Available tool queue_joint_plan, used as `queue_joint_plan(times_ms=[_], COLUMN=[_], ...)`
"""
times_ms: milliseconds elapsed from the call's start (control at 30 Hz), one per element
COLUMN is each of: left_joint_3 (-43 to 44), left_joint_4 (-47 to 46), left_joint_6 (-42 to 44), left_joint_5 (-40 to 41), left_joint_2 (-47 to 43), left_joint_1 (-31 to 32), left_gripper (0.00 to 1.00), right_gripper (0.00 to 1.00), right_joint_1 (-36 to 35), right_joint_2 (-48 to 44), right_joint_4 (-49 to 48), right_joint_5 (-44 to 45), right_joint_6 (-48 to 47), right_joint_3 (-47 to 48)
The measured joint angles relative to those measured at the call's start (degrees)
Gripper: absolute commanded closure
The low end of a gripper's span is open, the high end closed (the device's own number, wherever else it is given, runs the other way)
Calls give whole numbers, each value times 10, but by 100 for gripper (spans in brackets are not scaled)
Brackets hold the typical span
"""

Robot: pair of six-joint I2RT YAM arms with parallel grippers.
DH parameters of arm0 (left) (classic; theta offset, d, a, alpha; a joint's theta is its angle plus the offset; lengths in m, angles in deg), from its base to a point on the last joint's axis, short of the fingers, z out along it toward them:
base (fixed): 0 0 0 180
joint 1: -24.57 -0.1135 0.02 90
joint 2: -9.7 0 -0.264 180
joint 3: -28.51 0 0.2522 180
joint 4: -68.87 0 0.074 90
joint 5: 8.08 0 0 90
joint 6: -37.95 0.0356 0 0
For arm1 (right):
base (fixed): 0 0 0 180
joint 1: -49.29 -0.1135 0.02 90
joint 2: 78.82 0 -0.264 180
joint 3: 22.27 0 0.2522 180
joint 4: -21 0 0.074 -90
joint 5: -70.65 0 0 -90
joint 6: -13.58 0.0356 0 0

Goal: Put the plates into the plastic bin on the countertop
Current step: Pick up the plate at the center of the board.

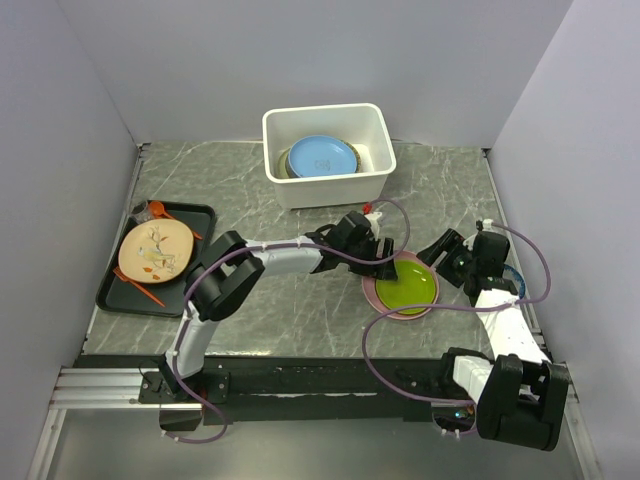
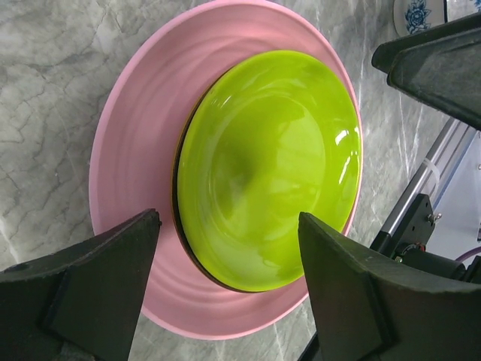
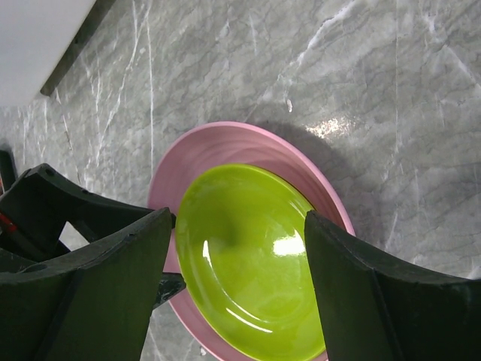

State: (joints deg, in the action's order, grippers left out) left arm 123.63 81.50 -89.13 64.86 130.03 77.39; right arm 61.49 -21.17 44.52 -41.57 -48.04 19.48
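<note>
Lying on the bench [image 1: 300, 310]: we see the lime green plate [image 2: 270, 165] sitting on top of the pink plate [image 2: 135, 143], near the right side and in front of the plastic bin [image 1: 330, 190].
Dark edge: we spot a thin dark rim between the green one and the pink one; we cannot tell what it is.
Inside the bin: we see a blue plate [image 1: 322, 155] on top, with more plate edges peeking out under it.
Left fingers [image 2: 98, 293]: spread wide over the two plates, pinching nothing.
Right fingers [image 3: 383, 301]: spread wide too, over the right side of the same plates, pinching nothing.
Little bowl [image 2: 417, 15]: blue and white, near the pink plate by the right arm.
Black tray [image 1: 115, 295]: at the left of the bench, well apart from the two plates, with a peach flower plate [image 1: 156, 248] on it.
</note>
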Motion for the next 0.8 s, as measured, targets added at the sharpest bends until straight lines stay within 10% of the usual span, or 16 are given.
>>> queue_joint_plan(times_ms=[400,633,800], left_joint_3=[12,13,25], left_joint_4=[-3,9,20], left_joint_6=[-1,-1,-8], left_joint_5=[-25,-26,-26], left_joint_2=[25,35,38], left_joint_1=[0,-2,-2], left_gripper=[50,89,99], right_gripper=[22,22,22], right_joint_1=[5,6,6], right_joint_2=[4,4,4], right_joint_4=[-4,-11,-12], right_joint_5=[-10,-12,-13], right_joint_6=[-7,-8,-8], right_joint_3=[-3,-3,-4])
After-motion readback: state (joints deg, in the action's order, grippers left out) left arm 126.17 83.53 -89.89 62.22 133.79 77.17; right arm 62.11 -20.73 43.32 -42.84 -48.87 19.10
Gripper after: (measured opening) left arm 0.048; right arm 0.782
